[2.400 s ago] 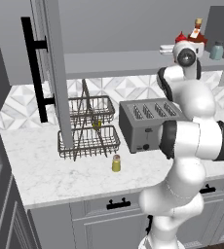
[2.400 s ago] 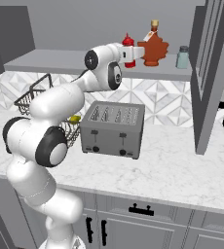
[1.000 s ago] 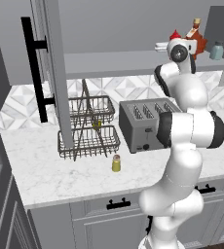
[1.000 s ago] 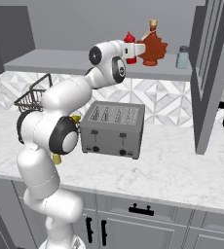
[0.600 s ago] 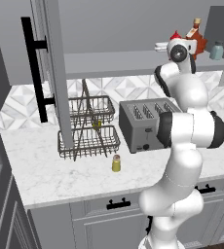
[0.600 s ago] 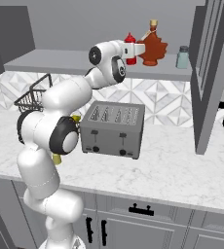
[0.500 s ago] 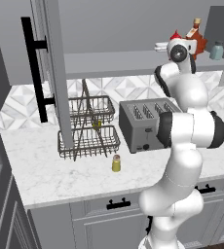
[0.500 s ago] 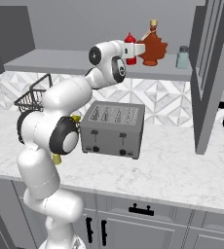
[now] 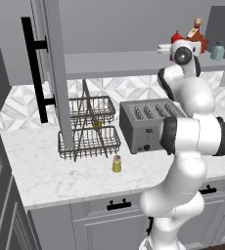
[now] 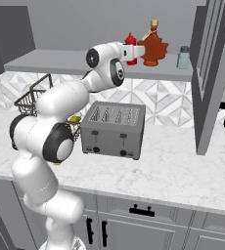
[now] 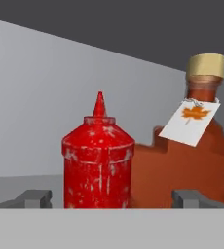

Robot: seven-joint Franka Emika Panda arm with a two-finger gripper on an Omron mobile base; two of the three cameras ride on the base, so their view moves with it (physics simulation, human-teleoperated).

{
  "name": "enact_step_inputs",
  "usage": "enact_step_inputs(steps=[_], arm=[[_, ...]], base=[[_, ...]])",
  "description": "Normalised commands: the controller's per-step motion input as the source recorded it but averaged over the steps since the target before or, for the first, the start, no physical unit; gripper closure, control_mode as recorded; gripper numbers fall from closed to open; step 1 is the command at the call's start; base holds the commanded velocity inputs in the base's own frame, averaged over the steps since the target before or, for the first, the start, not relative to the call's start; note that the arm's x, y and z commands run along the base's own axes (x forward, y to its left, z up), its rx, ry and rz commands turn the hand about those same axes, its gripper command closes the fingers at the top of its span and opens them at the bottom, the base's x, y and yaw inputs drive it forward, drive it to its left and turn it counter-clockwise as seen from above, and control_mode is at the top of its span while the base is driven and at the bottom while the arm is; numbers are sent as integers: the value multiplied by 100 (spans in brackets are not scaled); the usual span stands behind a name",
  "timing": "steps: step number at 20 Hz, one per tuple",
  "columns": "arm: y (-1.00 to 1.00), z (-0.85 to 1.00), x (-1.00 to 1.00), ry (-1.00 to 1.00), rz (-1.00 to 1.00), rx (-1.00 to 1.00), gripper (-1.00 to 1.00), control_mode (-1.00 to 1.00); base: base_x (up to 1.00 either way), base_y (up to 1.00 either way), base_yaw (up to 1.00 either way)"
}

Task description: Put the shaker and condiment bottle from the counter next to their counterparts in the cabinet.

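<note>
The white arm stands tall from its base, bends at the elbow in front of the toaster (image 10: 113, 129) and reaches up and forward to the cabinet (image 10: 60, 62) shelf, wrist level with it. The end effector (image 11: 111, 198) is spread wide, one finger tip (image 11: 33, 197) on each side of the condiment bottle (image 11: 98, 160) without pinching it. The red bottle stands upright on the shelf, just beside the dark-red leaf-shaped bottle (image 10: 153, 47) with its tan cap; the pale blue-grey shaker (image 10: 183, 57) stands farther along. The shaker (image 9: 117, 164) sits upright on the bench (image 9: 51, 176), in front of the wire rack (image 9: 89, 135).
</note>
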Motion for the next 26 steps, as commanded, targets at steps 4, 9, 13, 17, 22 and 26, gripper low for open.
enact_step_inputs(steps=[4, 9, 13, 17, 22, 26], arm=[[0, 0, -43, 0, 0, 0, -100, -100], [22, 0, -43, 0, 2, 0, -100, -100], [34, -4, -49, 0, 6, 0, -100, -100], [8, -1, -48, -1, 1, 0, -100, -100], [-3, -6, -77, -3, 11, 0, -100, -100], [1, -41, -100, -1, 56, 0, -100, -100]], base=[[0, 0, 0], [0, 0, 0], [0, 0, 0], [0, 0, 0], [0, 0, 0], [0, 0, 0]])
